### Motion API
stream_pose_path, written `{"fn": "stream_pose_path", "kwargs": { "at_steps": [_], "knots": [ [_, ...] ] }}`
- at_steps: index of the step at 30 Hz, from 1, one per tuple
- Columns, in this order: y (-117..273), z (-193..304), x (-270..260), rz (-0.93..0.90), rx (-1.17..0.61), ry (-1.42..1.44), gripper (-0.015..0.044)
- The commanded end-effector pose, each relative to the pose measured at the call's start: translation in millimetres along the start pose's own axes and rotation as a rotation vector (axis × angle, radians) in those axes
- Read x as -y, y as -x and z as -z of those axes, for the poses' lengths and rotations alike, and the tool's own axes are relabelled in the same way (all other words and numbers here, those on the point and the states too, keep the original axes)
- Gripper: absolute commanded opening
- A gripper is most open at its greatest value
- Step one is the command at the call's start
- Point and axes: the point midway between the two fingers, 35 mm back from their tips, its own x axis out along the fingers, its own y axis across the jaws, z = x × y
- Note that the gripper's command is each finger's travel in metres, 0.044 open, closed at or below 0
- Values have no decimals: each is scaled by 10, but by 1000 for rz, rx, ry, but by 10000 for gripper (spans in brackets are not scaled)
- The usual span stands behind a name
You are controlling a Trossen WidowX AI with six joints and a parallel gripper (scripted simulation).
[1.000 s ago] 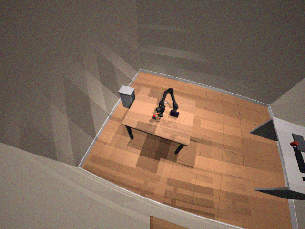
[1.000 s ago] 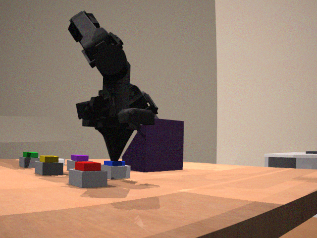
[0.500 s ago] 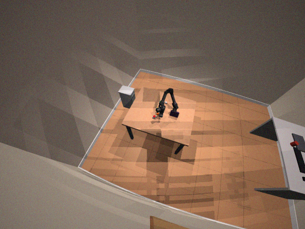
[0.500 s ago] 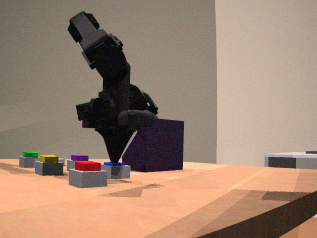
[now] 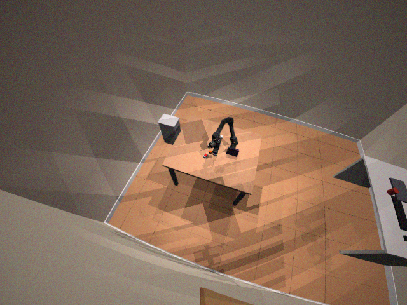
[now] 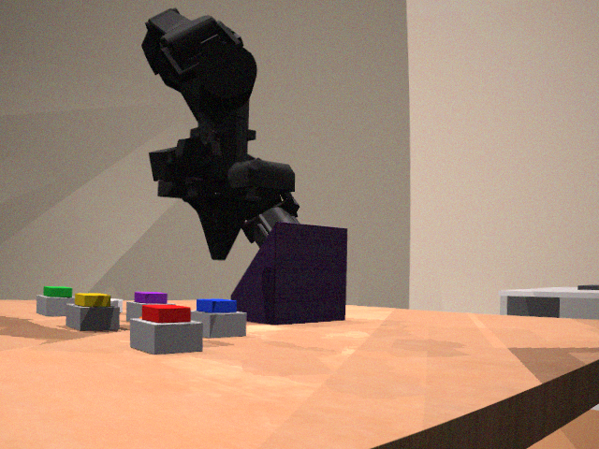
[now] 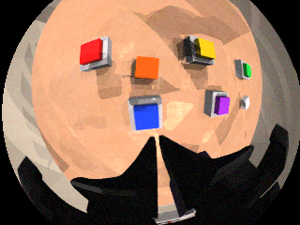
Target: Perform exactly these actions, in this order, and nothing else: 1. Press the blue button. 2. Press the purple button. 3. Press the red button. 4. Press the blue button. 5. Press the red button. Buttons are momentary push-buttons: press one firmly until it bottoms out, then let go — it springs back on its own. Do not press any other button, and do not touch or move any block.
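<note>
1. Five coloured buttons sit on grey bases on the tabletop (image 6: 338, 386), clustered close enough that a narrow tip is needed to hit one alone.
2. That seems to be why the hand (image 6: 218, 254) is pinched closed on nothing: its fingers make one blunt point for pushing.
3. The blue button (image 6: 216, 305) lies almost under that point, beside the red button (image 6: 166, 312) in front and the purple button (image 6: 150, 296) behind; yellow and green stand further off.
4. An orange block (image 7: 146, 67) lies among them in the wrist view, between red and yellow, and must be avoided.
5. The arm is folded high at the elbow, wrist turned down, fingertips aimed at the tabletop and hanging well above the blue cap, touching nothing.
</note>
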Motion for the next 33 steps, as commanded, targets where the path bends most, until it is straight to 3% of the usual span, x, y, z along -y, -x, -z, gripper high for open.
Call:
{"fn": "stream_pose_path", "kwargs": {
  "at_steps": [1,6,17,21,27,33],
  "knots": [
    [399,-26,-34,-26,22,-13,20],
    [440,-81,-74,-29,20,-12,20],
    [490,-1030,-694,-33,26,-17,20],
    [482,-1082,-726,-30,27,-19,20],
    [-113,-1103,-739,-28,28,-20,20],
    [-163,-1104,-739,-28,28,-20,20]
  ]
}}
